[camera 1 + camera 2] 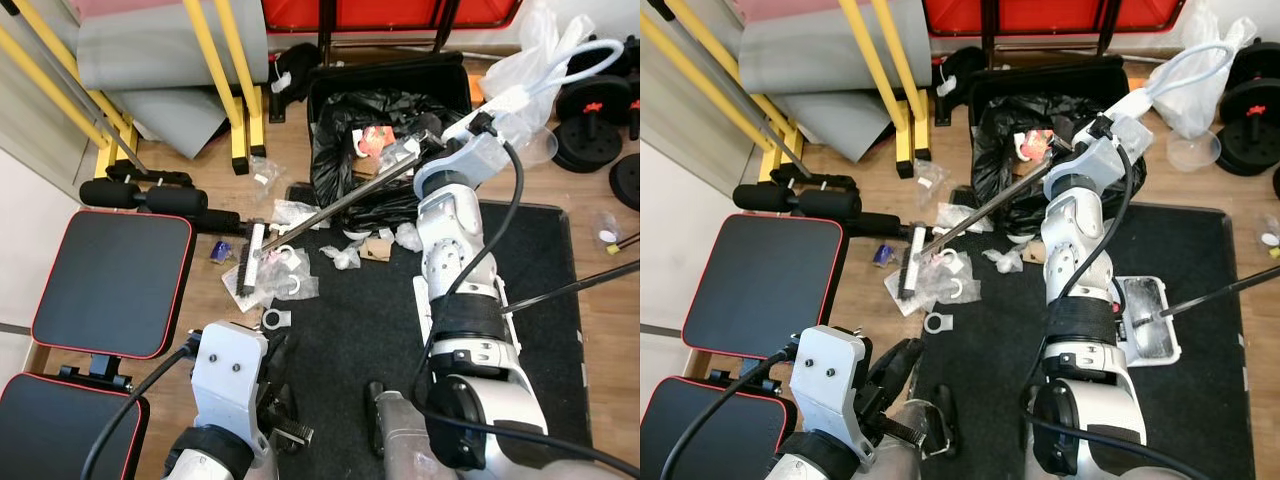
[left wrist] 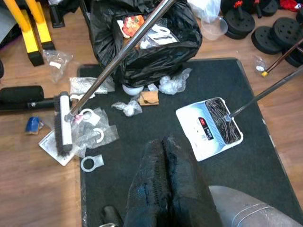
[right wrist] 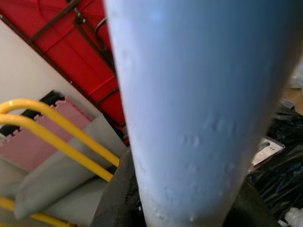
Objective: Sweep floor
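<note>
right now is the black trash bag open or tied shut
Open: the black trash bag's mouth gapes upward, with packaging visible inside it.

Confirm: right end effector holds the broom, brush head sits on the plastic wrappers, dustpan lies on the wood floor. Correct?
One error: the dustpan lies on the black mat, not the wood floor; the left wrist view shows this. The rest holds: the right end effector holds the broom, and its brush head sits on the plastic wrappers.

- The pole (image 3: 189,109) is a close blur hiding the right gripper's jaws.
- The dustpan (image 1: 425,300) sits mostly hidden behind the right arm (image 1: 455,250).
- The bench (image 1: 60,420) is cut off at 7 o'clock.
</note>
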{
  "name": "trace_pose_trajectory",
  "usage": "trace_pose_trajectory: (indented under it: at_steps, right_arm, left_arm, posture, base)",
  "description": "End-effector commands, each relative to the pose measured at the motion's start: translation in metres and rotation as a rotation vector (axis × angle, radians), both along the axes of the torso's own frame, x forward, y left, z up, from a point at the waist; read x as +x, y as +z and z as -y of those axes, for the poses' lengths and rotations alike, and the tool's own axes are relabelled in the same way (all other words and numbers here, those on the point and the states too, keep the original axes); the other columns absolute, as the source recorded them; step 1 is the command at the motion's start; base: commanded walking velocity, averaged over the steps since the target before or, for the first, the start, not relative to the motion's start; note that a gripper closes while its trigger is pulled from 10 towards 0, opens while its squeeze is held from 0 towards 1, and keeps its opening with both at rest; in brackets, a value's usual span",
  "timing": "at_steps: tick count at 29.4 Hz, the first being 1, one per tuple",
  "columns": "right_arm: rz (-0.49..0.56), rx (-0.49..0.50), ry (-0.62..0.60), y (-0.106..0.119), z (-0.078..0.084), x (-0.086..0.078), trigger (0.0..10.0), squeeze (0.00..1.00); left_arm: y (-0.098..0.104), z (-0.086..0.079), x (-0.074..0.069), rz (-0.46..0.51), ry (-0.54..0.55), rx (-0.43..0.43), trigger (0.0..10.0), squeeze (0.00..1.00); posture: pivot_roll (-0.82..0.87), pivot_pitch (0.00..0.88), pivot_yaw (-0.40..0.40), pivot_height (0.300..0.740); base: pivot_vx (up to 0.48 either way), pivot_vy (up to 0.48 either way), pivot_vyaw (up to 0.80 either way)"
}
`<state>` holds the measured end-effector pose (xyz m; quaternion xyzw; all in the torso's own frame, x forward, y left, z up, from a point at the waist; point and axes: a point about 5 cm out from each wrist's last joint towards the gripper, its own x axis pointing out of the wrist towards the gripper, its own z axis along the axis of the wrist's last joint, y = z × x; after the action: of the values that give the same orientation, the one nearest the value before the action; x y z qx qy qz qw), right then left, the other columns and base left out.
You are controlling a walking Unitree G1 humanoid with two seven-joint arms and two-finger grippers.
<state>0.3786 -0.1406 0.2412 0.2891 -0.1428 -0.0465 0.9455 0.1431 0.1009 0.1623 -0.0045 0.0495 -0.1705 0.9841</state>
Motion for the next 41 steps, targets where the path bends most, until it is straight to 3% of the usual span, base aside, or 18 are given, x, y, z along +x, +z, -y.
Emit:
trace_pose_trajectory:
  at_steps: [1,4,8,11,13,16,24,34,41]
  right_arm:
    - [0.031,0.002,0.074,0.003,-0.016,-0.001,10.0,0.00]
    - [0.027,-0.052,0.129,-0.003,-0.029,-0.003,10.0,0.00]
    - [0.018,-0.087,0.121,-0.005,-0.029,-0.003,10.0,0.00]
    - [-0.022,-0.154,0.029,-0.007,-0.015,0.003,10.0,0.00]
    - [-0.022,-0.154,0.029,-0.007,-0.015,0.003,10.0,0.00]
    - [-0.111,-0.190,-0.089,-0.009,0.005,0.007,10.0,0.00]
    - [-0.173,-0.202,-0.045,-0.008,-0.004,0.005,10.0,0.00]
    - [-0.194,-0.272,-0.097,0.001,0.007,0.007,10.0,0.00]
    - [-0.144,-0.404,-0.018,0.018,0.002,0.004,10.0,0.00]
  left_arm:
    - [-0.002,0.001,-0.005,-0.031,0.001,0.003,10.0,0.00]
    - [-0.002,0.003,-0.005,-0.034,0.001,-0.002,10.0,0.00]
    - [-0.002,0.004,-0.005,-0.035,0.002,-0.005,10.0,0.00]
    - [-0.003,0.005,-0.004,-0.037,0.003,-0.011,10.0,0.00]
    - [-0.003,0.005,-0.004,-0.037,0.003,-0.011,10.0,0.00]
    - [-0.003,0.004,-0.002,-0.041,0.005,-0.020,10.0,0.00]
    - [-0.004,0.003,0.001,-0.042,0.006,-0.019,10.0,0.00]
    - [-0.005,0.002,0.003,-0.043,0.007,-0.022,10.0,0.00]
    - [-0.005,0.003,0.005,-0.043,0.006,-0.027,10.0,0.00]
  posture:
    - [-0.03,0.398,0.021,0.740]
    - [-0.04,0.388,0.014,0.740]
    - [-0.04,0.390,0.011,0.740]
    - [-0.05,0.386,0.008,0.740]
    - [-0.05,0.386,0.008,0.740]
    - [-0.06,0.381,0.007,0.740]
    - [-0.06,0.376,0.015,0.740]
    - [-0.07,0.374,0.016,0.740]
    - [-0.07,0.372,0.017,0.740]
  base:
    - [0.000,0.000,0.00]
    - [0.000,0.000,0.00]
    - [0.000,0.000,0.00]
    - [0.000,0.000,0.00]
    - [0.000,0.000,0.00]
    - [0.000,0.000,0.00]
    - [0.000,0.000,0.00]
    - [0.000,0.000,0.00]
    - [0.000,0.000,0.00]
